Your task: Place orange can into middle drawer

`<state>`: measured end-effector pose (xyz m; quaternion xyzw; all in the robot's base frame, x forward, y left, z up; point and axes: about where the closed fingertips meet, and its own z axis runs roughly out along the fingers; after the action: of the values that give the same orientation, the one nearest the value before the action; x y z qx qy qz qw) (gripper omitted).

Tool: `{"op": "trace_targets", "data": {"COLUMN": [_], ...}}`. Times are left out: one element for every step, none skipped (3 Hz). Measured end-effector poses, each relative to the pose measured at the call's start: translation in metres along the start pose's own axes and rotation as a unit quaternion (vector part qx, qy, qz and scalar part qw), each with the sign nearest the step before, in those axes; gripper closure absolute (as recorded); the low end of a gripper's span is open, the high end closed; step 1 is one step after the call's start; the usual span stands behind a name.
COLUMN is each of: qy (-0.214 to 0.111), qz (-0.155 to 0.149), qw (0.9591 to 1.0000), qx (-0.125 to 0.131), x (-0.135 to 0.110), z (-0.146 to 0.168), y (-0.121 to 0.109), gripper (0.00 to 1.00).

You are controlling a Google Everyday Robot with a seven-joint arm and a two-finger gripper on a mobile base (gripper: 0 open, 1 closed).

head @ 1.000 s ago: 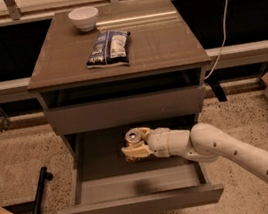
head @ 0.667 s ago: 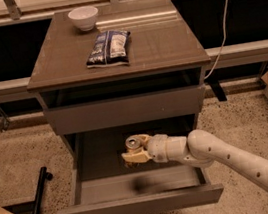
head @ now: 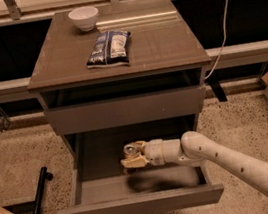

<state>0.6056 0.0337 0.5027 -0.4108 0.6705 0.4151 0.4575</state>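
Hand: the hand [head: 133, 156] hangs over the open middle drawer [head: 139, 205], above the left-centre of its floor, with its pale tan fingers [head: 134, 163] drawn in narrow around the orange can [head: 130, 150].
Orange can: gripped between the fingers and held clear of the drawer floor; only its round silver top and a sliver of its side show.
Arm: a smooth white jointed arm [head: 223, 158] reaches in from the lower right, rounded at the elbow.
Middle drawer: pulled out, wide and shallow, with a plain flat front, thin side walls and a flat grey floor; a soft dark shadow [head: 151, 181] lies on the floor below the hand.
Upper drawer: the upper drawer [head: 127, 110] shows a plain, handle-less grey-brown front.
Table: the table [head: 163, 38] has a matte grey-brown top.
White bowl: a small, round, glossy white bowl [head: 84, 18] sits at the back left of the top.
Snack bag: a crinkled blue-and-white snack bag [head: 109, 47] lies flat, near the bowl.
Floor: the floor [head: 19, 152] is speckled stone.
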Motion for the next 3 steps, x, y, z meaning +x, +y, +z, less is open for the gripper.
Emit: {"op": "trace_targets", "data": {"qy": [0.009,0.017,0.028], "qz": [0.007,0.007,0.000], "qw": [0.9994,0.9982,0.9968], "qx": [-0.032,-0.058,-0.075], "x": [0.011,0.017,0.017], "z": [0.012,0.022,0.028], "y": [0.004,0.013,0.020], "gripper": [0.59,0.36,0.14]}}
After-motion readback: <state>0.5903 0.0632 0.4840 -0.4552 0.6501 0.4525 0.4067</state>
